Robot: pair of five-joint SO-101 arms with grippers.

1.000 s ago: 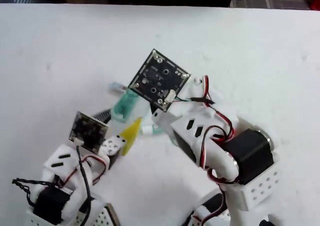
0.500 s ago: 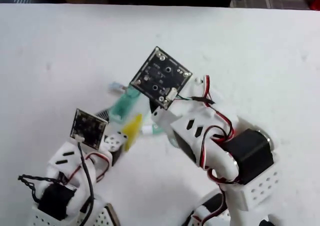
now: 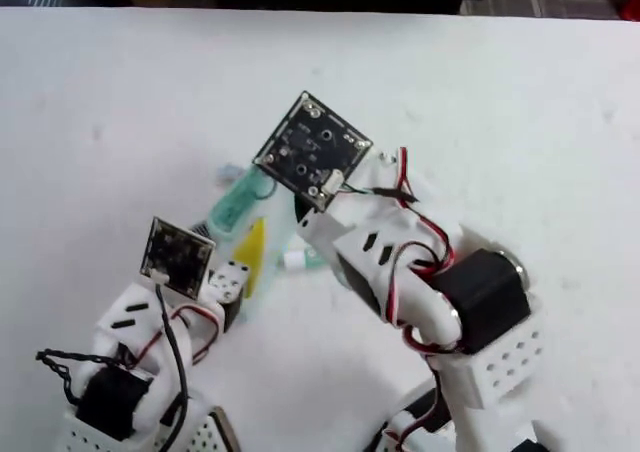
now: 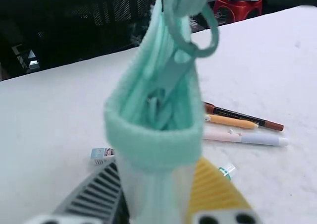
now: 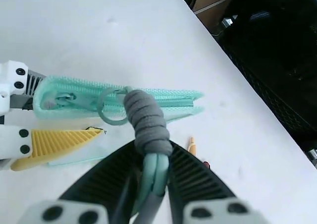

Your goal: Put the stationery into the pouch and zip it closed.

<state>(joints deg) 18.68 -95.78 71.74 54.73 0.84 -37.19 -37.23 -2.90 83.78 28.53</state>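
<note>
Left gripper (image 4: 154, 187) clamps the pouch (image 4: 153, 135) end; right gripper (image 5: 152, 160) pinches its zipper cord (image 5: 143, 117)

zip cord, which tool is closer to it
Right. The right tool is shut on the cord; the left tool clamps the pouch at one end, apart from the cord.

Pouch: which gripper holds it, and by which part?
Both. The left gripper clamps one end of the pouch; the right gripper is shut on the zipper pull cord.
</note>
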